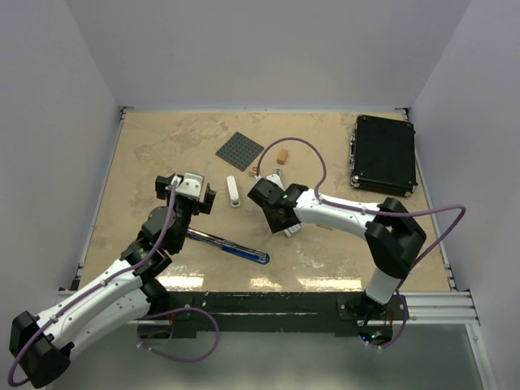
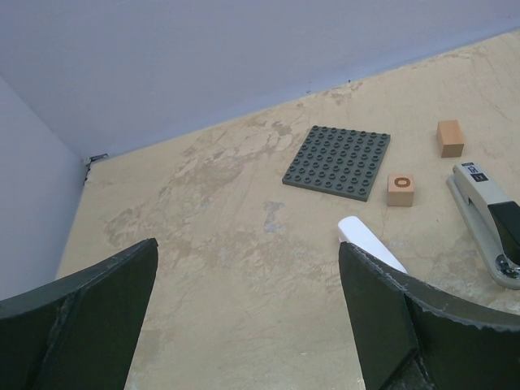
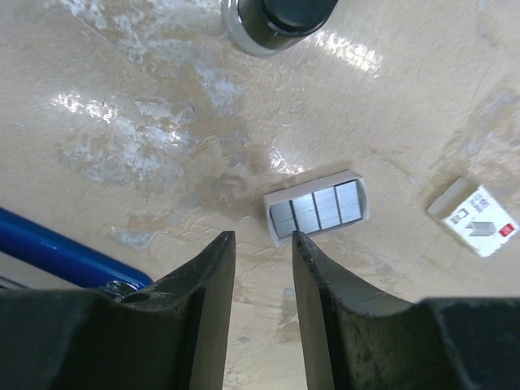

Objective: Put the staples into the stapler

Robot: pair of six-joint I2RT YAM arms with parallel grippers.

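- Though its jaws stand a narrow gap apart, the right gripper (image 3: 260,244) grips nothing and hangs low over the table (image 3: 122,97).
- Just past its fingertips lies the grey tray (image 3: 317,208) of staples, flat and untouched.
- Off to one side of the tray, apart from it, lies the white box (image 3: 474,218) with dark print.
- By the opposite finger runs a blue handle (image 3: 57,253).
- Over on the other arm, the left gripper (image 2: 248,252) is spread wide and empty.
- Beyond it sit a white piece (image 2: 370,241), the stapler (image 2: 485,213), orange blocks (image 2: 400,189) and a studded grey plate (image 2: 337,161).
- Far right, a black case (image 1: 383,154) lies flat.
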